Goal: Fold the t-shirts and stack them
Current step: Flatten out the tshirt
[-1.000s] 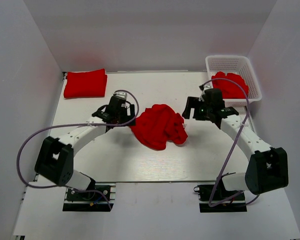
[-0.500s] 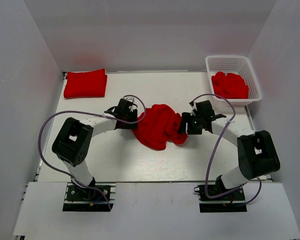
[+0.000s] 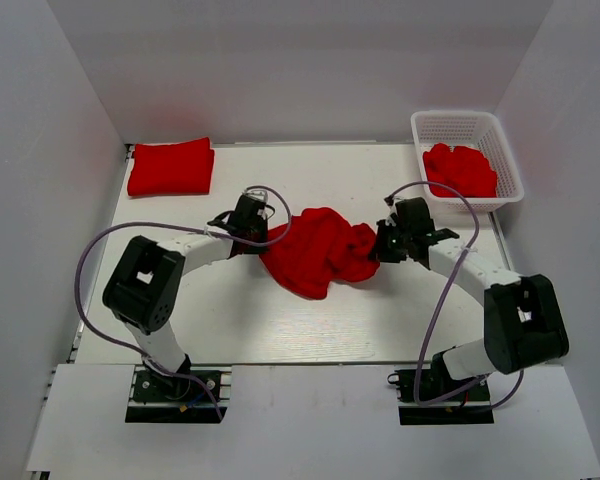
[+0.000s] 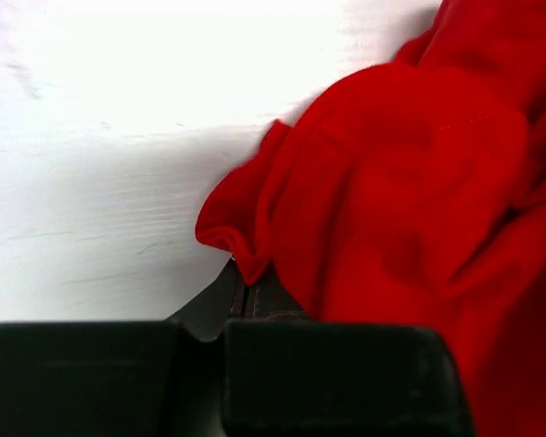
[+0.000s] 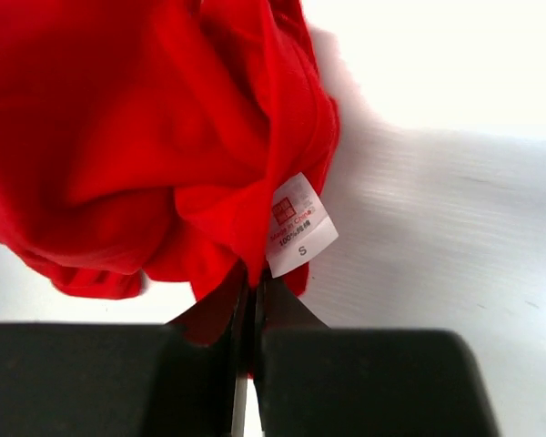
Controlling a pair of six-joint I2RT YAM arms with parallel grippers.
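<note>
Left gripper (image 4: 246, 293) of mine is clamped on the left edge of the crumpled t-shirt (image 3: 318, 252), my right gripper (image 5: 252, 296) on its right edge beside the size label (image 5: 300, 225), garment lying mid-table (image 3: 230, 312).

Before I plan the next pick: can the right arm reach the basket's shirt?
Probably not yet: right gripper is shut on the crumpled t-shirt, though the other t-shirt lies uncovered in the basket.

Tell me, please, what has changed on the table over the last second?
The left gripper and right gripper moved inward and shut on the crumpled t-shirt, at its left edge and, by the label, its right edge. The folded t-shirt and the loose t-shirt in the basket stayed put.
</note>
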